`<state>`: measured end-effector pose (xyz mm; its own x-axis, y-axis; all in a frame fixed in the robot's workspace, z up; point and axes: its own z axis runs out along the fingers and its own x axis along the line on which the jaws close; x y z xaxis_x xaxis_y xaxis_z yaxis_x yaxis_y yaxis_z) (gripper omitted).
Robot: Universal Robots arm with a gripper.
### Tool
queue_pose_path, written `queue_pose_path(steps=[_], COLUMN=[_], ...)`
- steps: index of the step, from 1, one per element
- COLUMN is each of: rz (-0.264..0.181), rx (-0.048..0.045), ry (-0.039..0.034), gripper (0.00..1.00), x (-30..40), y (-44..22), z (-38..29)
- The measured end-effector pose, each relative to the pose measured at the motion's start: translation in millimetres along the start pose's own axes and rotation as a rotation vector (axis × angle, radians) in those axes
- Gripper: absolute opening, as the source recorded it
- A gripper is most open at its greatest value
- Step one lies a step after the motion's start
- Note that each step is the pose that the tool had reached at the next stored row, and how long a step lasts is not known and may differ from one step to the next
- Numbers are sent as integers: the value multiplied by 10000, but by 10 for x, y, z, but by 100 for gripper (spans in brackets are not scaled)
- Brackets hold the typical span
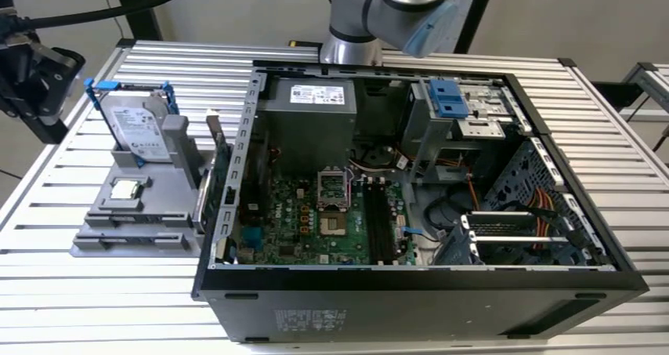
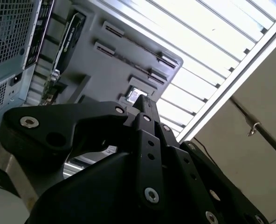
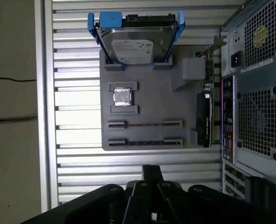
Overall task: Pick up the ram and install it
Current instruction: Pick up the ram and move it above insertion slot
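Gripper [image 3: 152,169] with its fingers together on nothing; the ram [image 3: 145,142] lies ahead of its tip, well apart from it.

The open computer case [image 1: 418,292] takes the exterior view's right part of the slatted table [image 1: 157,57]. The grey holder [image 3: 147,109] lies just beside the case's outer wall, with bare slats on its other sides. On the holder, the hard drive [image 3: 133,46] stands at the far end and a dark card [image 3: 203,119] runs along the case side. The ram stands on edge in the end slot nearest the gripper, beyond the processor chip [image 3: 122,97]. The neighbouring slot holds a thin line too faint to make out. In both wrist views the gripper's body hides the closest slats.
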<state>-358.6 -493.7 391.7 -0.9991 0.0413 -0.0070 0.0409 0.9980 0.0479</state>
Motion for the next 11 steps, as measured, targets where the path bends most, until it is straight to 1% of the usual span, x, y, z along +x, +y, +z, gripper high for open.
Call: queue_pose_path(steps=[11], rz=[-24], rx=[1], ry=[4], gripper=[0], x=[-6], y=[-5], z=[0])
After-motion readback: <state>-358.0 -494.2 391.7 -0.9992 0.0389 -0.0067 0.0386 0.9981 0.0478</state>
